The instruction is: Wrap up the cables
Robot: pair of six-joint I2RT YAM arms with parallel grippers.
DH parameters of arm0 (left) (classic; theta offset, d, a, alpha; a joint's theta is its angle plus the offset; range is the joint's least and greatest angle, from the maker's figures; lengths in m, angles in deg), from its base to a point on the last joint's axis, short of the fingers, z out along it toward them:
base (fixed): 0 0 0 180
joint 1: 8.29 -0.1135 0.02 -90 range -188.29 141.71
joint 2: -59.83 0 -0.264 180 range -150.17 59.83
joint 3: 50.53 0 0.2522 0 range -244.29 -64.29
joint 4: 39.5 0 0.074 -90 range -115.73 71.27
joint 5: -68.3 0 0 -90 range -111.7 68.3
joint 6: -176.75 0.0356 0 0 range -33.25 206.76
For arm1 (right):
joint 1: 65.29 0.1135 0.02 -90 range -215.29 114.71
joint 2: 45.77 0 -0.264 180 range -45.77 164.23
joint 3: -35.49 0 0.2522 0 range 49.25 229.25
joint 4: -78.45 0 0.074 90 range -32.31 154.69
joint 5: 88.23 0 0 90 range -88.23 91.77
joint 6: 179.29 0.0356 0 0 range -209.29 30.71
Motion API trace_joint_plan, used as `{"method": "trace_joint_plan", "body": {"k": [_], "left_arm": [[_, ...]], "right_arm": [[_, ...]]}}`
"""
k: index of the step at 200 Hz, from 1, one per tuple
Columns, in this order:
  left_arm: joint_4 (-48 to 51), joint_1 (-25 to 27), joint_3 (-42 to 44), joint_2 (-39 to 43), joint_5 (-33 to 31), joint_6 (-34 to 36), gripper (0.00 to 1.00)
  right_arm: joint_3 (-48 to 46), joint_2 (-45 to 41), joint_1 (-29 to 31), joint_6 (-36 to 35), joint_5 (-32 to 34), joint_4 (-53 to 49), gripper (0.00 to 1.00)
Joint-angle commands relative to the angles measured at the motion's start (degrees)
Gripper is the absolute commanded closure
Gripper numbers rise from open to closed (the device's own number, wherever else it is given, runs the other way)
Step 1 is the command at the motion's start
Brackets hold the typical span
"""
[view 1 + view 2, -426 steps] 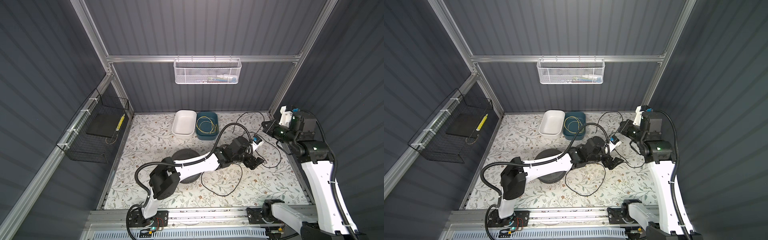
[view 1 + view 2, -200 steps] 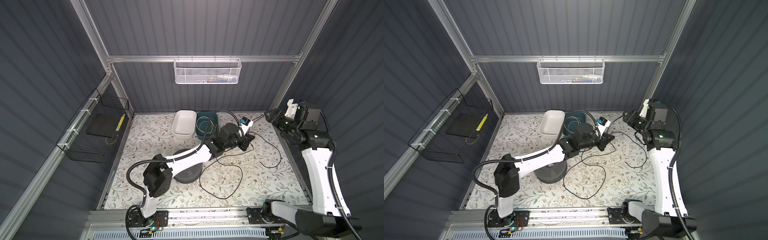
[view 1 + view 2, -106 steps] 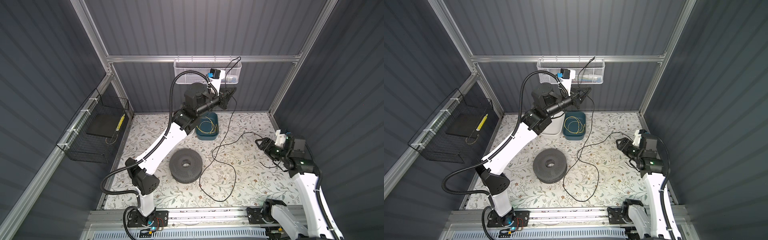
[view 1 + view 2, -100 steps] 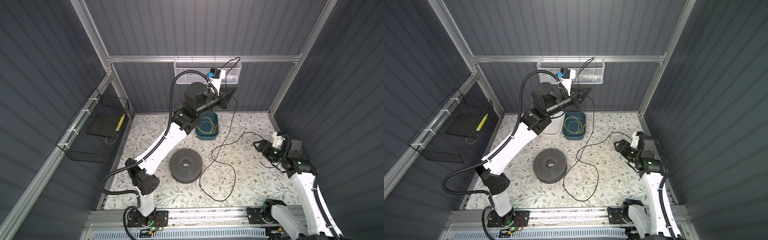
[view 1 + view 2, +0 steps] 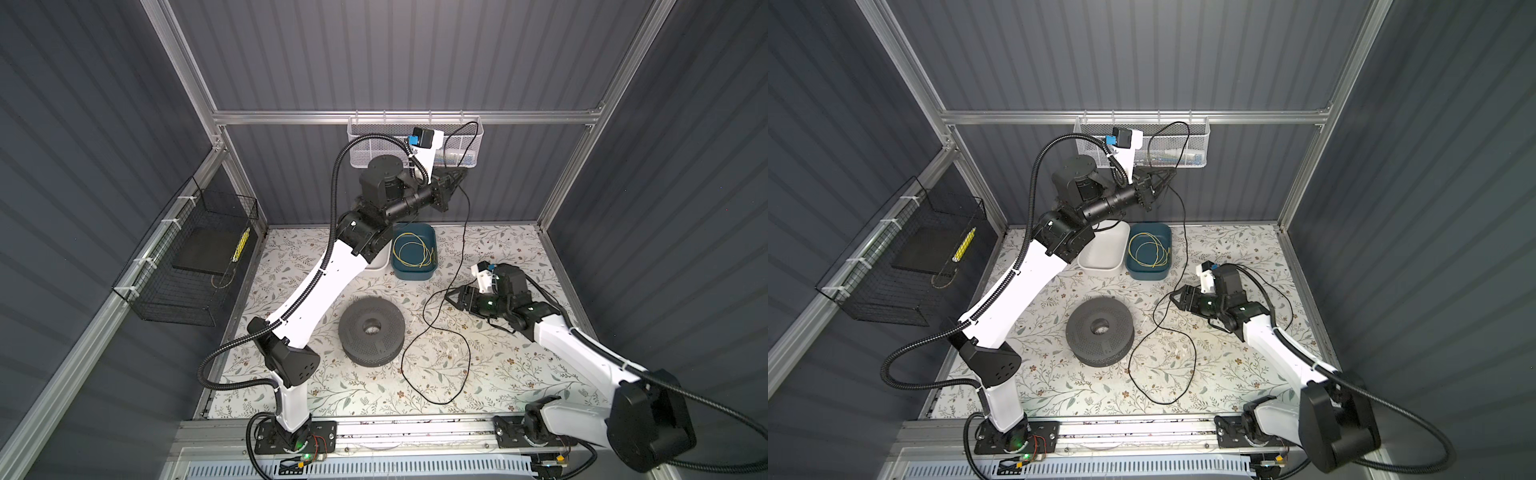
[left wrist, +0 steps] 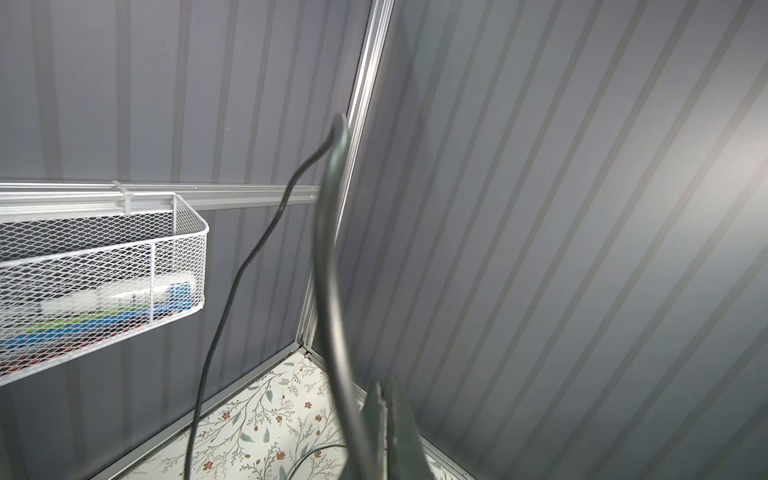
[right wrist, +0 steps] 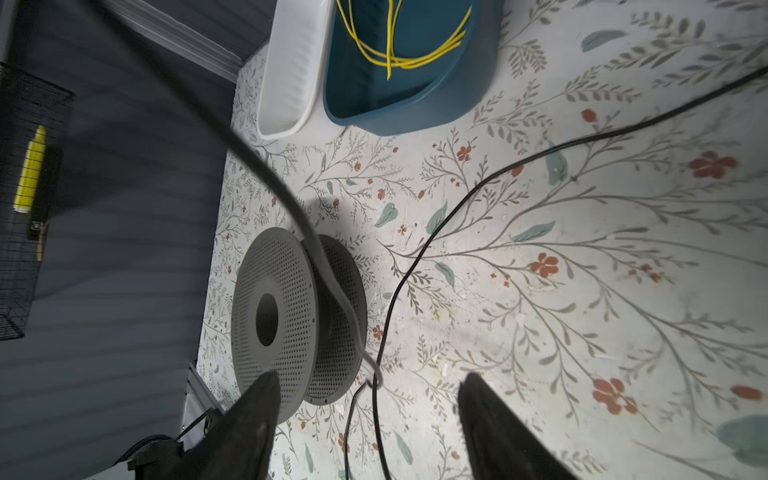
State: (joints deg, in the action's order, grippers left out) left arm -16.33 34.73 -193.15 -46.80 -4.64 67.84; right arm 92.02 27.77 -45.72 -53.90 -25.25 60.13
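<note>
The flowered mat covers the whole floor; take it as a clock face in both top views, with the back wall at 12.

The left arm rises from about 7 o'clock and reaches high toward 12. The right arm comes in low from about 5 and ends near 3.

A black wire basket hangs on the side wall at 9, and a white mesh basket hangs on the back wall at 12.

A dark perforated spool lies flat near the centre, slightly toward 6.

At 12, a blue bin stands on the mat just beside a white bin. The blue one holds a coil of yellow wire.

The cables are one thin black cord. It arcs up in front of the mesh basket, drops to the mat near 2 and trails in loose loops between the spool and the right arm, down toward 5.

The left gripper is up in the air just below the mesh basket, its jaws closed on the cord, which climbs out of them in the left wrist view.

The right gripper hangs low over the mat at 3. Its jaws are spread wide and pinch nothing; the cord lies on the mat below them.
</note>
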Motion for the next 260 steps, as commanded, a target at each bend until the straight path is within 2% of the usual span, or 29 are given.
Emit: {"method": "trace_joint_plan", "body": {"k": [1,21,41,54,77,96,112,139,166,182,202,229,260], "left_arm": [[0.71,-0.28,-2.19,0.35,1.31,-0.61,1.00],[1.08,-0.31,-2.03,0.94,1.13,-0.18,1.00],[1.23,-0.48,-1.51,1.44,0.86,0.02,1.00],[1.09,-0.66,-0.67,1.96,0.71,0.20,1.00],[0.85,-1.18,0.24,2.77,0.29,0.40,1.00],[1.13,-2.09,0.92,3.69,-0.20,0.72,1.00],[1.33,-3.34,1.48,4.64,-0.57,0.76,1.00],[1.66,-6.84,3.53,7.20,-0.60,0.28,1.00],[-0.05,-10.80,9.80,11.38,-0.60,-0.62,1.00],[-1.79,-12.38,14.37,13.50,-0.03,-1.42,1.00],[-3.52,-13.59,20.14,15.52,0.23,-1.69,1.00],[-6.77,-15.69,26.36,17.05,1.40,-4.01,1.00],[-9.32,-17.09,30.71,17.33,4.43,-6.10,1.00]], "right_arm": [[0.92,3.91,2.13,0.24,0.26,7.60,0.34],[0.37,6.99,2.71,1.41,1.72,10.91,0.45],[1.02,7.76,2.74,1.83,3.01,10.59,0.66],[1.13,7.68,2.74,1.79,4.27,10.36,0.84],[1.64,6.78,2.61,0.69,6.46,7.77,1.00],[0.85,3.74,2.50,-0.19,11.15,5.61,1.00],[2.03,0.90,1.45,-2.16,15.19,-0.11,1.00],[5.86,-6.14,-5.79,-4.52,21.88,-13.55,1.00],[13.16,-14.69,-13.39,-8.20,28.73,-26.31,1.00],[18.99,-18.16,-14.04,-10.56,33.90,-31.98,1.00],[25.52,-21.21,-13.73,-11.73,37.29,-36.10,1.00],[34.73,-21.27,-13.59,-14.29,41.39,-37.84,1.00],[50.80,-13.61,-13.60,-17.81,45.93,-39.95,1.00]]}}
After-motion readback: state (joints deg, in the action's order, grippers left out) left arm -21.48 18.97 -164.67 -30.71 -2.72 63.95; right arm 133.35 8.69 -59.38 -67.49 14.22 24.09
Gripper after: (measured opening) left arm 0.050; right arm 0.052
